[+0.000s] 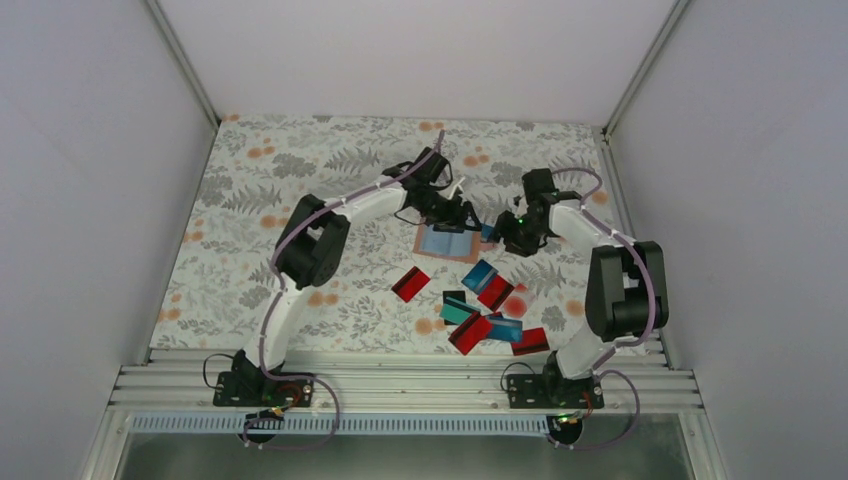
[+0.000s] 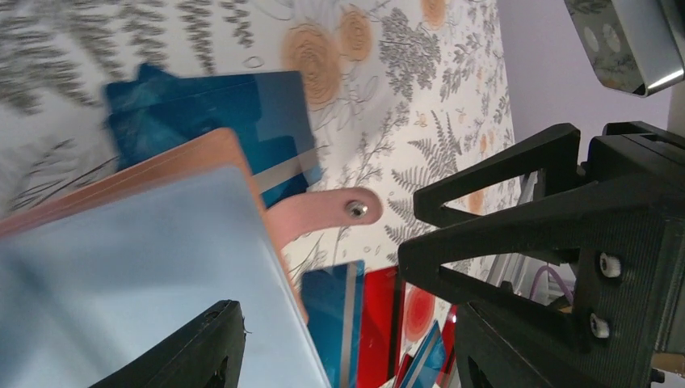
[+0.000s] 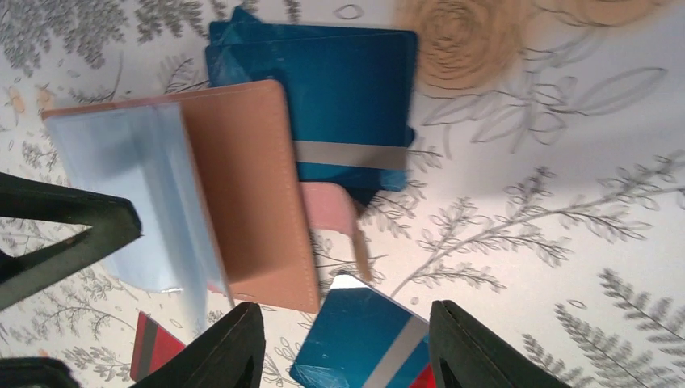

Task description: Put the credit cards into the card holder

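The tan card holder (image 1: 447, 243) lies open on the floral cloth, its pale clear flap (image 2: 137, 267) up and its snap strap (image 2: 355, 208) sticking out. Two blue credit cards (image 3: 339, 89) poke out from under its far side. My left gripper (image 2: 319, 291) is open over the holder, one finger (image 2: 194, 347) above the flap; I cannot tell if it touches. My right gripper (image 3: 347, 347) hangs open beside the holder, above a blue striped card (image 3: 363, 339) that lies between its fingers without touching them. More red, blue and teal cards (image 1: 485, 315) are scattered nearer the arms.
A single red card (image 1: 410, 283) lies left of the scattered pile. The two arms meet closely at the holder. White enclosure walls (image 1: 640, 80) ring the cloth, and an aluminium rail (image 1: 400, 385) runs along the near edge.
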You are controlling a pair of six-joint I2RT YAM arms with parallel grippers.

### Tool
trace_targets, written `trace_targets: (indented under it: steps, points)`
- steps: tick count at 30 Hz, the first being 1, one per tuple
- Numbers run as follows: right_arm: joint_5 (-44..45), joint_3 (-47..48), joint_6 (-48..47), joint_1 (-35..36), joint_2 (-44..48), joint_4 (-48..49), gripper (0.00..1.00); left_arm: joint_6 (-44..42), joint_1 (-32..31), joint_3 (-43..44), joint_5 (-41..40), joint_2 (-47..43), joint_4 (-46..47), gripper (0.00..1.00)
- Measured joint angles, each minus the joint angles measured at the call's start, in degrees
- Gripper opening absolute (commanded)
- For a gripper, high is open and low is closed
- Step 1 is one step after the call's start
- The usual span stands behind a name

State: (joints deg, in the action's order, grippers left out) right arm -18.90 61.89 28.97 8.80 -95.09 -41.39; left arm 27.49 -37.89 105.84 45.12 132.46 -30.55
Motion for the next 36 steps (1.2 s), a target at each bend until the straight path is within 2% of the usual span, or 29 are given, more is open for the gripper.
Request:
trace_targets:
  steps: [6,14,19,29,36]
  points:
    - [0.3,-2.1,1.2,-1.9,1.1,0.8,0.50,0.4,-2.8,4.9,0.4,4.9,-0.5,0.62]
    - [-2.2,-2.9,1.2,-2.1,1.1,2.7,0.50,1.4,-3.1,3.7,-6.0,5.5,-2.9,0.61]
    - [-3.9,-4.3,1.2,-2.1,1.1,3.1,0.51,2.7,-1.7,-2.9,-10.4,1.0,-2.1,0.61]
    - [-7.8,-4.7,1.0,-1.6,1.1,4.4,0.52,4.9,5.8,-17.6,-15.4,-8.6,1.6,0.61]
    - [-8.8,-4.8,1.0,-0.2,1.1,4.6,0.52,4.8,9.3,-22.1,-17.8,-12.1,1.8,0.62]
